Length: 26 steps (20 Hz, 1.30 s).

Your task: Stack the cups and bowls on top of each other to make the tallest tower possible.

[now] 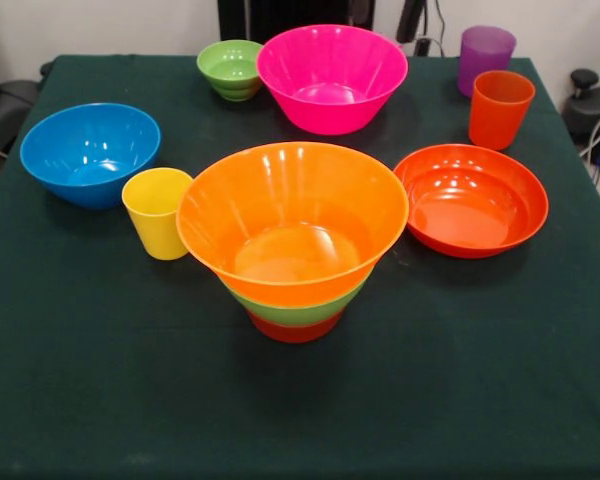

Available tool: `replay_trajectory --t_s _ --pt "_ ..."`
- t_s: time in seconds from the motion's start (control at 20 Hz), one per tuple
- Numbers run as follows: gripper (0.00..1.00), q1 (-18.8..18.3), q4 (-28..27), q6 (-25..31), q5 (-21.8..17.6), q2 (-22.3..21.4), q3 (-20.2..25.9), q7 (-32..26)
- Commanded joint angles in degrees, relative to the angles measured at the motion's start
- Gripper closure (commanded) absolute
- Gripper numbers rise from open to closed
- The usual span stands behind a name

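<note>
The tower (293, 240) stands near the table's middle: a small red-orange bowl (295, 330) at the base, a medium green bowl (300, 309) in it, a large yellow-orange bowl (292, 215) on top. The small ribbed green bowl (231, 68) sits apart at the back, next to the large pink bowl (331, 77). The blue bowl (90, 152) is at the left, with the yellow cup (157, 211) beside it. The shallow orange bowl (471, 199) is at the right. The orange cup (500, 108) and purple cup (485, 58) stand at the back right. The gripper does not show.
A dark green cloth (300, 420) covers the table. The robot's black pedestal (295, 15) stands behind the table's far edge. Black gear (592, 105) sits off the table at the right, a dark chair (0, 110) at the left.
</note>
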Motion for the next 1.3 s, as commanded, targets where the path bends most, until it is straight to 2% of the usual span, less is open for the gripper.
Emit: replay_trajectory --t_s 0.05,0.45,1.0,1.3 --pt "0.00 -3.41 5.37 6.13 -6.15 -1.31 9.13 -16.50" --pt "0.00 -5.99 6.03 6.72 -8.21 -2.55 11.08 -14.75" --pt "0.00 -11.27 5.44 1.82 -13.85 -0.82 12.27 -14.15" --pt "0.00 -14.38 5.79 2.22 -15.44 -1.01 14.94 -14.80"
